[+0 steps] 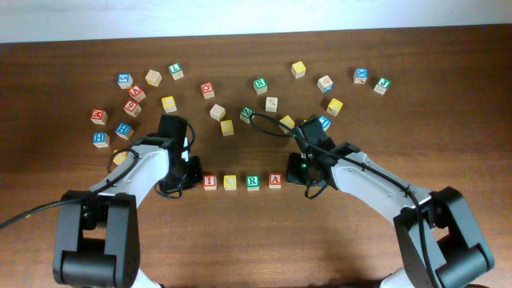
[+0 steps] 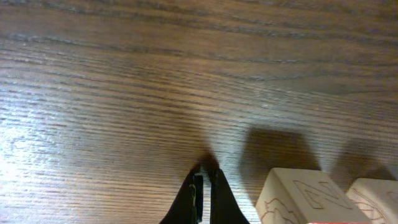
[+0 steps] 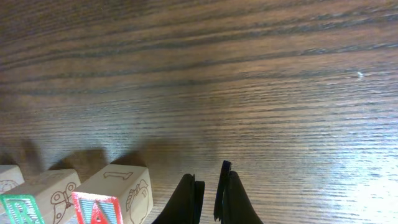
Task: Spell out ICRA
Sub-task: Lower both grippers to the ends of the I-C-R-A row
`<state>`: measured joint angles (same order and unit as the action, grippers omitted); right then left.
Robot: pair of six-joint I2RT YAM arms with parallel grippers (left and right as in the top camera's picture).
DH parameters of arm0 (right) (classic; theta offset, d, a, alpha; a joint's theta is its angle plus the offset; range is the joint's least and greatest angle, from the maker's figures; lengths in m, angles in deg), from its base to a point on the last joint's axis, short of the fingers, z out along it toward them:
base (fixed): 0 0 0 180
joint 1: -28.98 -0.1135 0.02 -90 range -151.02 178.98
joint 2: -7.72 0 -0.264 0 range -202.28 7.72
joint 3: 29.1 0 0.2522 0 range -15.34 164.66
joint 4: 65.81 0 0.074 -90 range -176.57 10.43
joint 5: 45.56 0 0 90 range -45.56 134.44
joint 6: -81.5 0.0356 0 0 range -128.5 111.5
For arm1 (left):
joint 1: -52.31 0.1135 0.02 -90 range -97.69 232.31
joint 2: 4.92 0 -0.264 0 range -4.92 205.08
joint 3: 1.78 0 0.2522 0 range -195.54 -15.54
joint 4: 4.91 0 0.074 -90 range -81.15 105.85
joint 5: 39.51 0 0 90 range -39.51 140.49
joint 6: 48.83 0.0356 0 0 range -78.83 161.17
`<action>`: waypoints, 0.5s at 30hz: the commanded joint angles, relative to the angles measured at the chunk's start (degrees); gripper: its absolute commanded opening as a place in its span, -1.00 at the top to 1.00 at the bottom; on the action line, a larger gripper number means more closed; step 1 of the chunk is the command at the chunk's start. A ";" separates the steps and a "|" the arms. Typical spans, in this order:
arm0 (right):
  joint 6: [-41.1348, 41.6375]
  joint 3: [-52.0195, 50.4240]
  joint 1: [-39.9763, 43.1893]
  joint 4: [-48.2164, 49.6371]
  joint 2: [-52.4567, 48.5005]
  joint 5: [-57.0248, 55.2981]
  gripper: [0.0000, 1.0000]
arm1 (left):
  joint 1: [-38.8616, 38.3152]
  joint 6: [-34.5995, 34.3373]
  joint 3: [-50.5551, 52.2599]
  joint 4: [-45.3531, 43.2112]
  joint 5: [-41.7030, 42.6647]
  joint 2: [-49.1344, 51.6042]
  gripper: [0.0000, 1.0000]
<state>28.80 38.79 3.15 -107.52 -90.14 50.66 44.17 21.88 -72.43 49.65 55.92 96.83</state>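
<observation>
Four cubes stand in a row on the wooden table: red I point(image 1: 210, 182), yellow C point(image 1: 230, 182), green R point(image 1: 253, 182), red A point(image 1: 275, 180). My left gripper point(image 1: 189, 178) is low on the table just left of the I cube, shut and empty. Its fingertips point(image 2: 204, 179) show in the left wrist view, with the I cube's pale side point(image 2: 305, 198) to the right. My right gripper point(image 1: 301, 172) is just right of the A cube, fingers point(image 3: 210, 182) nearly together and empty. The A cube point(image 3: 115, 194) and R cube point(image 3: 28, 202) lie to their left.
Several loose letter cubes are scattered across the back of the table, among them a blue one point(image 1: 124, 80), a green one point(image 1: 260, 83), a yellow one point(image 1: 298, 69) and a yellow one point(image 1: 227, 127) close behind the row. Black cables loop over both arms.
</observation>
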 commanded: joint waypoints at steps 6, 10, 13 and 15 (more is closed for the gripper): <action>0.07 -0.50 -1.92 2.93 -2.91 2.82 0.92 | -3.23 -0.35 1.62 -1.60 2.71 0.59 1.00; 0.04 -0.50 -1.92 3.39 -2.91 2.84 0.92 | -5.66 -0.39 1.62 -2.27 2.73 0.59 1.00; 0.02 -0.50 -1.95 3.80 -2.91 3.10 0.92 | -6.23 -0.83 1.62 -2.49 2.73 0.59 1.00; 0.02 -0.50 -1.99 4.24 -2.91 3.72 0.92 | -6.23 -0.81 1.62 -2.43 2.73 0.59 1.00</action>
<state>28.75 38.79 1.56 -103.71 -92.26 53.24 38.27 21.86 -72.10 47.18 57.69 96.83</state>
